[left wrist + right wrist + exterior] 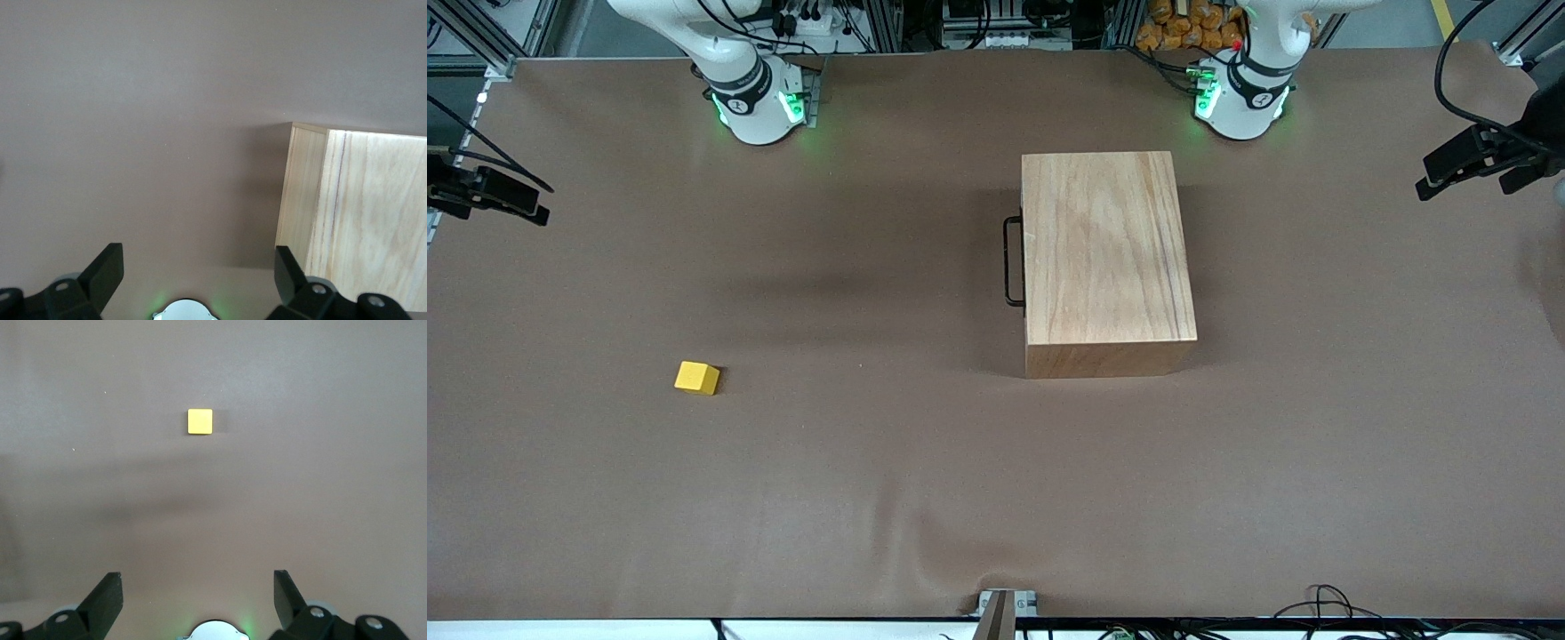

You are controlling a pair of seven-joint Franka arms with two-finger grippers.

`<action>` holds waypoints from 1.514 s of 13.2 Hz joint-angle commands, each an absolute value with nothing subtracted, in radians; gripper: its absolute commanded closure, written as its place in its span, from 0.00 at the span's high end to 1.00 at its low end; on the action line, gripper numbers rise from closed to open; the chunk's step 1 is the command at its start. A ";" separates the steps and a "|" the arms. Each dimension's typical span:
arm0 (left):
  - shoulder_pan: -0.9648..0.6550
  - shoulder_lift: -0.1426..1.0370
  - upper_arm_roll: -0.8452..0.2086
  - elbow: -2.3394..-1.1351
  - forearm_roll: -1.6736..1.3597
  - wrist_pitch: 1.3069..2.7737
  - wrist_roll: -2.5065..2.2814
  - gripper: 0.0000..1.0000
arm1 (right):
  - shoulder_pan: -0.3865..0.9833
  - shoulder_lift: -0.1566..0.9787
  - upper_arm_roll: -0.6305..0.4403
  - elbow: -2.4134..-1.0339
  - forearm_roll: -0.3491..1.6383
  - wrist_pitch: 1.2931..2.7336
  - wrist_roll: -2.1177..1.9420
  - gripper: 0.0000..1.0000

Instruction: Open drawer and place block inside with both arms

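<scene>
The wooden box point(1107, 262) stands on the brown table near the left arm's base point(1240, 98). Its drawer is shut; only the black loop handle point(1012, 262) shows, on the side toward the right arm's end. The yellow block point(696, 377) lies on the table nearer the front camera than the right arm's base point(756, 102). Both grippers are in the front view. My left gripper point(197, 263) is open and empty, high over the table beside a corner of the box point(360, 213). My right gripper point(197, 583) is open and empty, high over the table, the block point(200, 421) well off from it.
My black grippers reach in at the table's two ends, one at the right arm's end point(489, 191) and one at the left arm's end point(1476, 160). A small clamp point(1000, 606) sits at the table edge nearest the front camera. Cables lie along that edge.
</scene>
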State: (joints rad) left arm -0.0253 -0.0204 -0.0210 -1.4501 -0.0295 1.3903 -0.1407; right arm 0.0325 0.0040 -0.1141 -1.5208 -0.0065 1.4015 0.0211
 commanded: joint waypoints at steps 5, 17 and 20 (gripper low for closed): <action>-0.018 -0.017 -0.025 -1.443 -0.037 1.376 -0.123 1.00 | 0.021 -0.020 -0.101 -1.554 -0.003 1.431 0.035 1.00; -0.066 0.067 -0.153 -1.440 -0.044 1.353 -0.218 1.00 | 0.015 -0.011 -0.100 -1.562 -0.018 1.454 0.023 1.00; -0.155 0.090 -0.175 -1.439 -0.038 1.382 -0.412 1.00 | 0.017 -0.011 -0.100 -1.563 -0.018 1.459 0.023 1.00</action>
